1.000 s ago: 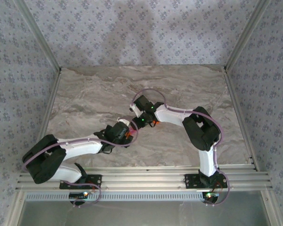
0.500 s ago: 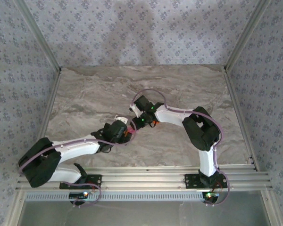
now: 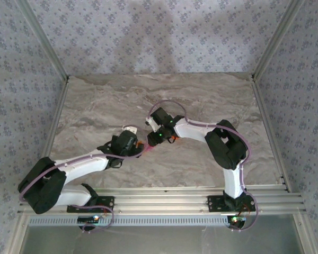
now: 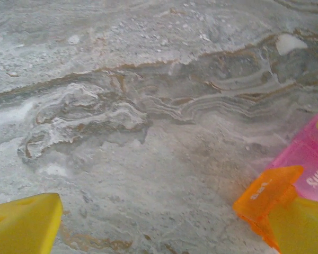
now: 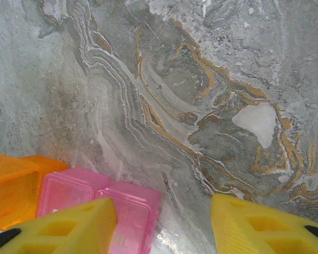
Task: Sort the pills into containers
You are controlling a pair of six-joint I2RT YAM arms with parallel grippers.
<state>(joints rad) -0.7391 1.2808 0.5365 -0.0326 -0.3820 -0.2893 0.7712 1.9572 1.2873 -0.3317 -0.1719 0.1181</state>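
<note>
The containers (image 5: 128, 216) are small translucent boxes joined in a row, pink ones with an orange one (image 5: 15, 186) at the end. In the right wrist view they lie on the marble at lower left, with the left yellow finger (image 5: 63, 226) over a pink box. My right gripper (image 5: 161, 233) is open, with bare marble between the box and its other finger. My left gripper (image 4: 159, 235) is wide open over bare marble, its right finger (image 4: 302, 227) beside the orange lid (image 4: 267, 191). From above, both grippers (image 3: 133, 142) (image 3: 158, 136) meet at the containers (image 3: 149, 147). The pills are out of view.
The marbled table (image 3: 106, 106) stretches back to patterned walls on three sides. A metal rail (image 3: 164, 198) carrying both arm bases runs along the near edge. The right arm's elbow (image 3: 228, 145) stands to the right of the containers.
My left arm has swung back and to the left, carrying its open gripper away from the near edge and baring a pink box. The right arm has hardly moved.
</note>
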